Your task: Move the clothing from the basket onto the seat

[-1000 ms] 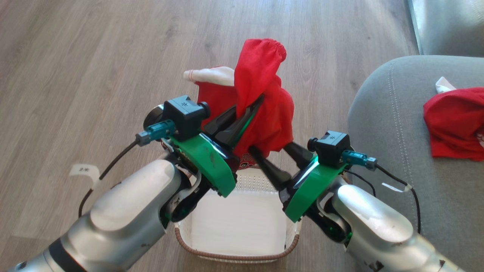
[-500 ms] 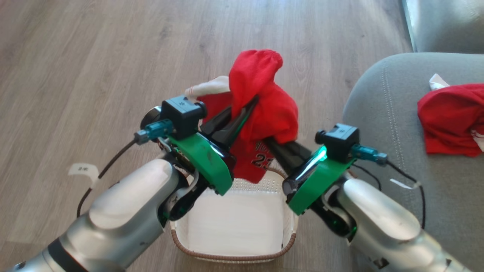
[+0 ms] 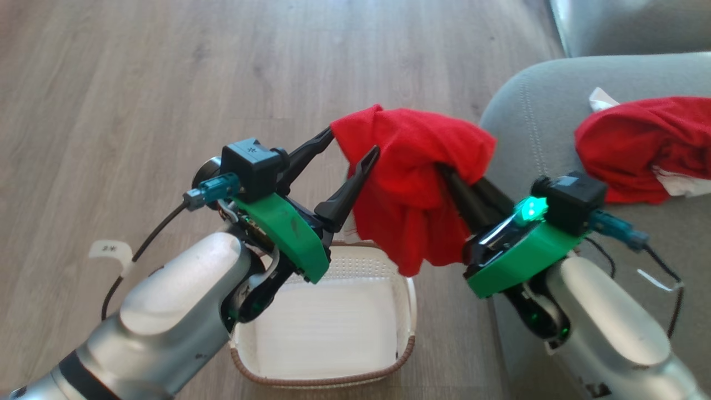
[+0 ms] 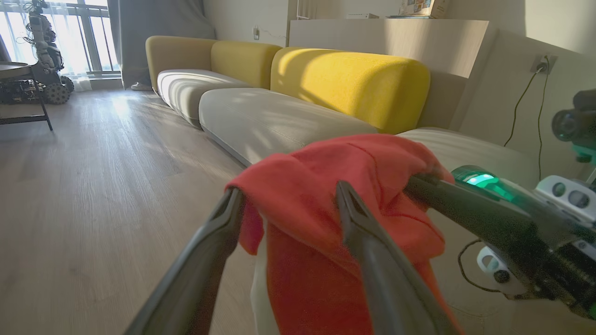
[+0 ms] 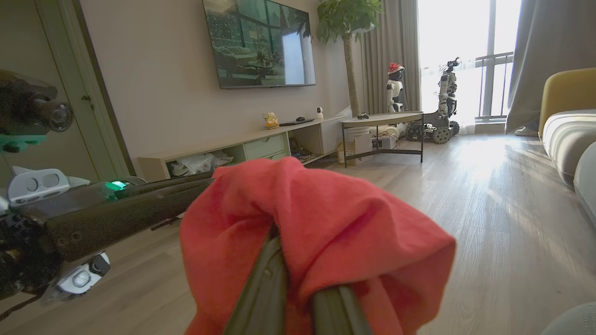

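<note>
One red fabric garment (image 3: 411,183) hangs over the cream perforated basket (image 3: 364,260), pinched by our right gripper (image 3: 452,178). Our left gripper (image 3: 351,142) gapes wide.

Between the hanging red garment (image 3: 411,183) and the second garment (image 3: 627,144) lying on the seat (image 3: 533,111), a strip of cushion is bare. Leftward, the wooden floor (image 3: 139,83) is open.

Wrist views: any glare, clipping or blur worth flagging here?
Left wrist view: the window is blown out, hard sun stripes the yellow sofa back. Right wrist view: the balcony window clips to white, glare on the floor, the red garment soft near the lens. Head view: even light, slightly soft.
</note>
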Controlling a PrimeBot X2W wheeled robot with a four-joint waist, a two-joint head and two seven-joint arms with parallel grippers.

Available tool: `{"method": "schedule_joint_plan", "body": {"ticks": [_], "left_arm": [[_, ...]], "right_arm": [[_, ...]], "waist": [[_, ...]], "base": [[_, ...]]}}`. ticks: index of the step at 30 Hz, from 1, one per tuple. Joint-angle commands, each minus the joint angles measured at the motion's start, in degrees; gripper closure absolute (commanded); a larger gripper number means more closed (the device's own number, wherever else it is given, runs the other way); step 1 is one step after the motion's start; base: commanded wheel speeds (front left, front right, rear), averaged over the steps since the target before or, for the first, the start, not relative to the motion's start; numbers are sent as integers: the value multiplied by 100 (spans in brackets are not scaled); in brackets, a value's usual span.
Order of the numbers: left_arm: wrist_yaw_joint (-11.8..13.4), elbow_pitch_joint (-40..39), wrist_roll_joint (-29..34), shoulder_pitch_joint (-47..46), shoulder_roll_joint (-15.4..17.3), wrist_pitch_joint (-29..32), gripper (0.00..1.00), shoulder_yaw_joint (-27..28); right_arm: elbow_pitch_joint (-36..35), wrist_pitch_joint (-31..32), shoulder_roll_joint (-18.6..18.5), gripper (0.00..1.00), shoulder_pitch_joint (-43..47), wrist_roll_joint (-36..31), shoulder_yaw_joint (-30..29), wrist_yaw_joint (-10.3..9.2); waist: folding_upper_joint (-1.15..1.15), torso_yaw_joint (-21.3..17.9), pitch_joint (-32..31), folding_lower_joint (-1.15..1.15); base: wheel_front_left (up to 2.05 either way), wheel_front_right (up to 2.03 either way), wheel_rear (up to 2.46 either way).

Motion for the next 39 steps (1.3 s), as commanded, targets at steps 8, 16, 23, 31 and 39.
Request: {"method": "schedule_joint_plan", "body": {"ticks": [8,16,23,31,39], "left_arm": [[91,-314,118,-151,251,-126,0,219],[93,-395,208,-126,331,-159,0,147],[92,-393,310,-151,383,-120,0,46],[92,-403,403,-168,385,-84,0,-74],[124,-433,424,-171,350,-44,0,-146]], "right_arm": [[-500,-37,-285,100,171,-197,-499,-1],[-763,-37,-466,100,497,-289,-952,-1],[-1008,-37,-444,100,755,-367,-1279,-1],[-1225,-37,-342,100,982,-474,-1561,-1],[-1385,-37,-257,100,1139,-527,-1722,-1]], "waist": [[0,-575,67,0],[0,-1260,170,0],[0,-1822,317,0],[0,-2376,429,0],[0,-2834,537,0]], "base": [[0,0,0],[0,0,0],[0,0,0],[0,0,0],[0,0,0]]}}
